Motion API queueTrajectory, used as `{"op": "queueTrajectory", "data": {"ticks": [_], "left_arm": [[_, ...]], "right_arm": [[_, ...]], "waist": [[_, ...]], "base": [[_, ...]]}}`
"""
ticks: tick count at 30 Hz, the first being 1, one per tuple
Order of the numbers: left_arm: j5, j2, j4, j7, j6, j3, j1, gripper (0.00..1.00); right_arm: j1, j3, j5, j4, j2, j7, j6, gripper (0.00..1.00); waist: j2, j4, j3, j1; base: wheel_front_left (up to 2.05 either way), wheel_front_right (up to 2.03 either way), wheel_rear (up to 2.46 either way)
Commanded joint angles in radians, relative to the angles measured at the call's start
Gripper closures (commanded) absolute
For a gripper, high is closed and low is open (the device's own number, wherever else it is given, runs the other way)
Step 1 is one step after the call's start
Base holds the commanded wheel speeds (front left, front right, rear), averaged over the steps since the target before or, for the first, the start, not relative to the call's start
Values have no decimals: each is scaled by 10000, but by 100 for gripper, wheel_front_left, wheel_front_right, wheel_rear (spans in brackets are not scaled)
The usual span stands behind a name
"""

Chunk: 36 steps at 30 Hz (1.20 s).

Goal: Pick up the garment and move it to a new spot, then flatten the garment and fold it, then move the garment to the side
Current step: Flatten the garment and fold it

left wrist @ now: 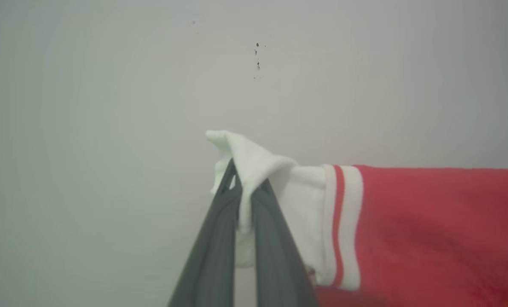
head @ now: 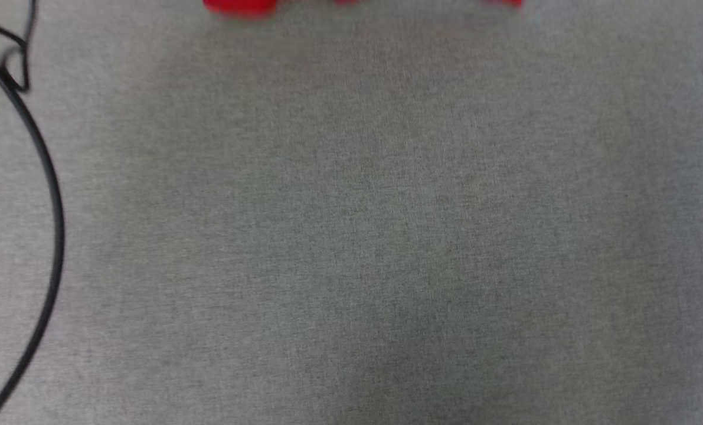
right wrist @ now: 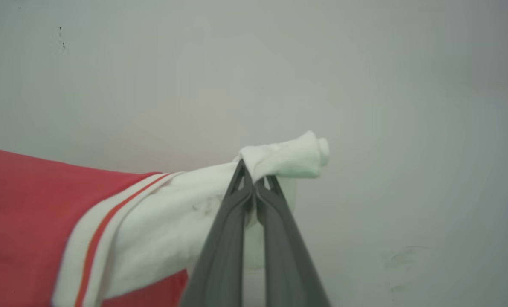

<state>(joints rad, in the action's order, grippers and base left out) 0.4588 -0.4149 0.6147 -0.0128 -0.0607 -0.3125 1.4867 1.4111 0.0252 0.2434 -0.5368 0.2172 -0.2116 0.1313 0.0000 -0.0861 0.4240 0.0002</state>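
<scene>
The left fingers (left wrist: 213, 251) are pinched tight on the white sleeve (left wrist: 254, 162) of the shirt (left wrist: 428, 230), with the soft cloth folded over their tips and squeezed into the narrow slit between them. The right fingers (right wrist: 226, 247) do the same at the other sleeve (right wrist: 288, 157), clamped so close that only a rolled white lump pokes out past the tips. So the shirt hangs in the air, strung between the two arms. From the left fingers it runs off to their right, and from the right fingers off to their left. Its long axis goes sleeve to sleeve, and the red body sags below that line. Neither arm is nearer; each has an end.

In the head view a strip of red cloth (head: 239, 6) shows at the far edge of a grey woven surface (head: 351, 236). I cannot tell whether that is a desk or a floor. A black cable (head: 53, 195) curves across it.

The fabric looks a soft, matte knit, and a trim (left wrist: 339, 226) of white and red bands lies between sleeve and body. Behind is a plain pale wall (left wrist: 108, 85). I judge the next move must keep both ends level and taut, so the shirt comes down flat and not in a heap
</scene>
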Motion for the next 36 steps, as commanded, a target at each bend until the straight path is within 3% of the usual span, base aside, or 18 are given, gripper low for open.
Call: {"op": "queueTrajectory", "data": {"ticks": [1,10,19,29,36], "left_arm": [[-110,-92,201,135,61,-12,520,100],[95,-168,1144,33,147,153,1480,100],[909,119,2410,37,508,443,447,100],[1798,626,3583,700,1253,726,-1808,100],[2045,786,3998,1874,1637,655,-4008,100]], "right_arm": [[573,-68,-111,-340,-40,242,-11,100],[2129,-333,-96,-1955,-268,965,-11,100],[1672,-930,312,-3372,-423,1447,-11,100],[-678,-1970,1620,-3933,-62,2236,-11,100],[-3366,-2765,2764,-3588,363,2617,-12,100]], "waist": [[0,-120,447,-2],[0,-154,1615,-2],[0,-41,2136,-2],[0,288,1988,-2],[0,428,849,-2]], "base": [[0,0,0],[0,0,0],[0,0,0],[0,0,0],[0,0,0]]}}
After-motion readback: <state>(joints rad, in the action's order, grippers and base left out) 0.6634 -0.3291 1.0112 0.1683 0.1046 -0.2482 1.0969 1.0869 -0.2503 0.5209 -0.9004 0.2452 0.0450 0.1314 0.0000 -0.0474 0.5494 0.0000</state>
